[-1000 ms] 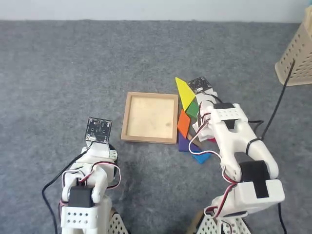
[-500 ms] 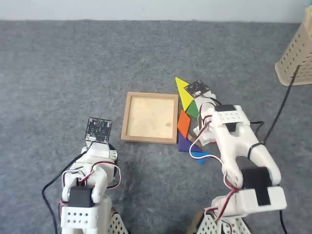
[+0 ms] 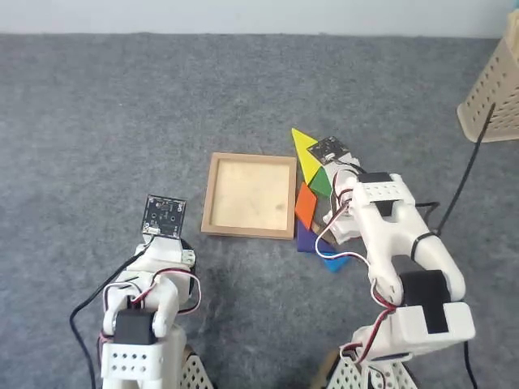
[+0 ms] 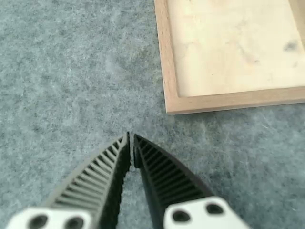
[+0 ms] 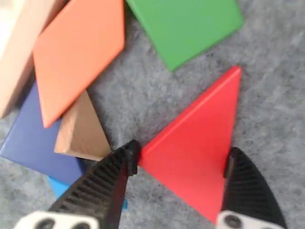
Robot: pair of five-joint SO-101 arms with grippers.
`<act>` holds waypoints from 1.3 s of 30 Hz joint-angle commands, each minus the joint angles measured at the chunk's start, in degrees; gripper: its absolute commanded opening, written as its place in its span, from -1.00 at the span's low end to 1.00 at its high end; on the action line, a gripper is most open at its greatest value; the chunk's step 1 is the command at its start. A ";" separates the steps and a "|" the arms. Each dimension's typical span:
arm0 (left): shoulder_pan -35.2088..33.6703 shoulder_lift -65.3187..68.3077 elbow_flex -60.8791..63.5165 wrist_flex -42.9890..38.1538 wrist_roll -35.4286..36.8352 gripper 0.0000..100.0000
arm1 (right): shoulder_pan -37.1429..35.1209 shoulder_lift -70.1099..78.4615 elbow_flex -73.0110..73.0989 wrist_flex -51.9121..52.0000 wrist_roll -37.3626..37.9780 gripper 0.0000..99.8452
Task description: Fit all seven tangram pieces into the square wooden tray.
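Red triangle (image 5: 200, 157) lies flat on the grey felt counter (image 3: 122, 105), a little to the right of the square wooden tray (image 3: 247, 232) & not touching it. The right hand (image 5: 182, 157) is down over this piece, spread wide. One fingertip (image 5: 129, 155) is at the triangle's long edge & the other at the opposite side. Both look to be right at the piece's edges, but can't tell if they squeeze it.

Other pieces sit nr it, btw the red triangle & the tray:
- Green square (image 5: 186, 24), past the red triangle's point w/ a strip of felt btw them.
- Orange parallelogram (image 5: 78, 55), next to the green square, one side close along the tray's wall.
- Plain-wood triangle (image 5: 81, 131), touching the orange piece's edge & overlapping a dark blue piece (image 5: 28, 143).
- Light blue piece (image 5: 59, 188), partly hidden under the nearer finger.
- Yellow triangle (image 3: 306, 154), at the far end of the cluster by the tray's far right corner.

The tray's floor shows as bare pale wood.

The left hand (image 4: 131, 140) is low over the felt just off the tray's near left corner. Its tips are pressed together w/ nothing btw them.

A pale perforated basket (image 3: 495, 89) stands at the counter's far right edge.
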 commanded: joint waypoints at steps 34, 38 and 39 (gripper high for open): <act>-0.26 -0.18 -0.31 0.26 0.53 -0.98 | -22.55 -5.32 -21.27 -2.07 -0.26 -0.71; -0.26 -0.18 -0.31 0.26 0.53 -0.98 | -24.48 7.78 -33.93 -2.33 7.21 -0.71; -0.26 -0.18 -0.31 0.26 0.53 -0.98 | -24.75 10.59 -36.57 -2.15 9.58 -0.71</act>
